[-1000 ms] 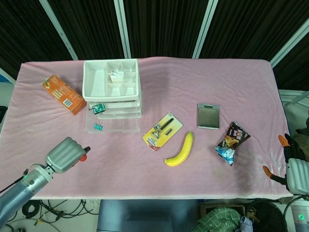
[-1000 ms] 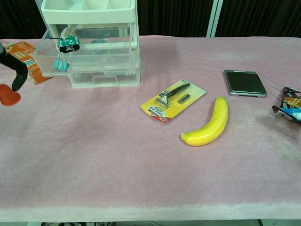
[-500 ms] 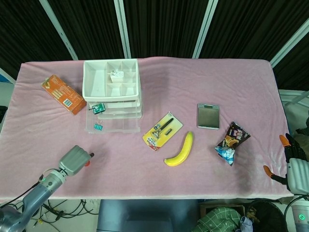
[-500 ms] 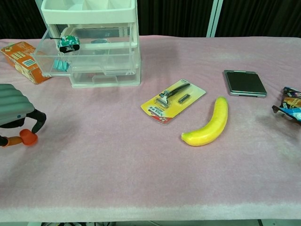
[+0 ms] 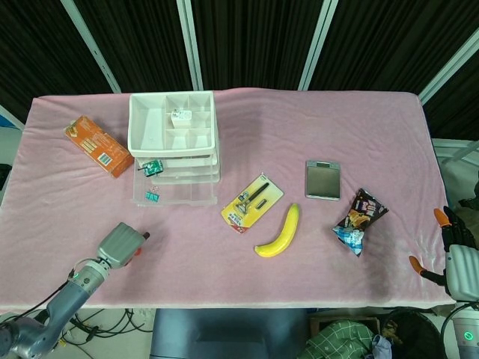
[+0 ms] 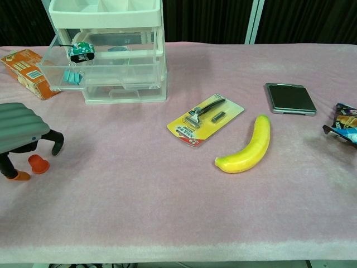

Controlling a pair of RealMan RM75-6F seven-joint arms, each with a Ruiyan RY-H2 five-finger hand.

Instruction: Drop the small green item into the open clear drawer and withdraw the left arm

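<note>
A small teal-green item [image 5: 152,197] [image 6: 71,76] lies in the left end of the open clear drawer [image 5: 187,196] [image 6: 111,75], which is pulled out from the white drawer unit [image 5: 174,123]. A second green, black and white piece [image 5: 154,166] [image 6: 82,50] sits higher, at the drawer's back left. My left hand [image 5: 122,243] [image 6: 25,139] hovers low near the table's front left edge, well away from the drawer, holding nothing, its orange-tipped fingers [image 6: 38,163] hanging down apart. My right hand [image 5: 453,254] rests off the table's right front corner, fingers spread and empty.
An orange box [image 5: 99,146] lies left of the drawer unit. A carded razor [image 5: 252,203], a banana [image 5: 279,232], a grey scale [image 5: 322,179] and a snack bag [image 5: 358,220] are spread over the middle and right of the pink cloth [image 5: 299,127].
My left hand has dropped lower. The green items and the right hand have not moved.
</note>
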